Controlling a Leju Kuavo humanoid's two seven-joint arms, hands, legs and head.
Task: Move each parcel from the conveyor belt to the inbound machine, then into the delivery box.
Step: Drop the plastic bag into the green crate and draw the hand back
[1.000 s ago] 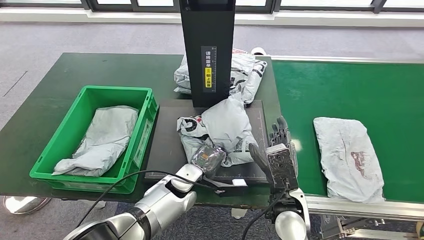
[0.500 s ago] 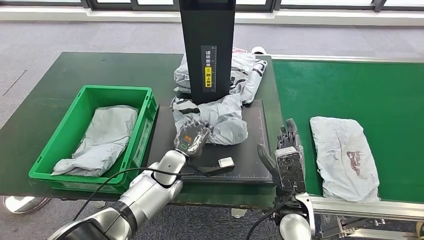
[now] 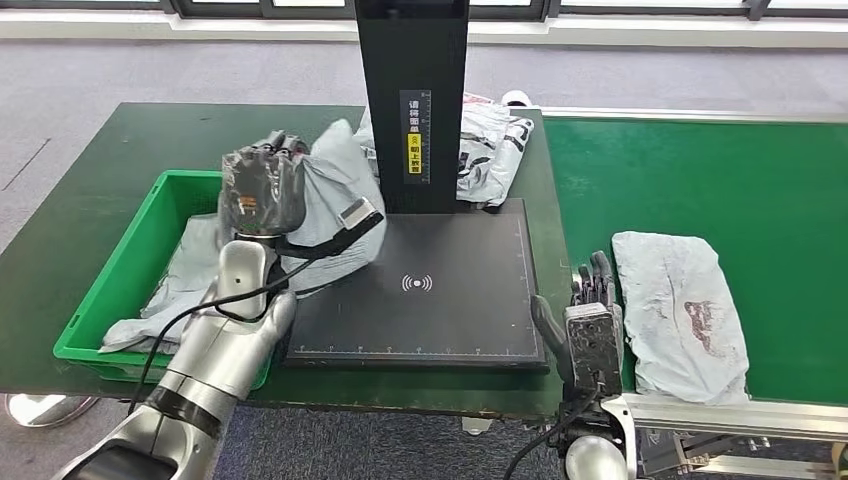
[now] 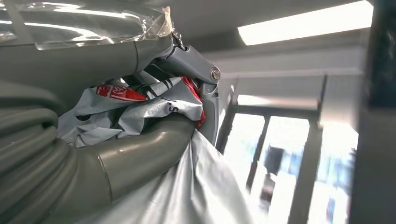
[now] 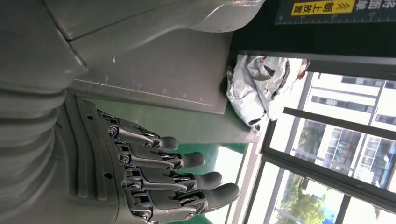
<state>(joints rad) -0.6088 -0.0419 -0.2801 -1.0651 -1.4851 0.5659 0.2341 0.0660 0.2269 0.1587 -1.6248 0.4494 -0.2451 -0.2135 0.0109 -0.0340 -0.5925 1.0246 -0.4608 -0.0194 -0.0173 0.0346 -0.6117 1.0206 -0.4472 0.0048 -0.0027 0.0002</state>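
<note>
Above the green delivery box, left hand grips a crumpled grey parcel with red-black print; right hand spread, empty.

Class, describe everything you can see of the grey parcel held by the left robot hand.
The grey plastic mailer parcel is soft and crumpled, with red and black print showing in the left wrist view. The left robot hand grips its bunched upper part, holding it lifted; the rest hangs loose over the green plastic crate, beside the black scanner platform.
</note>
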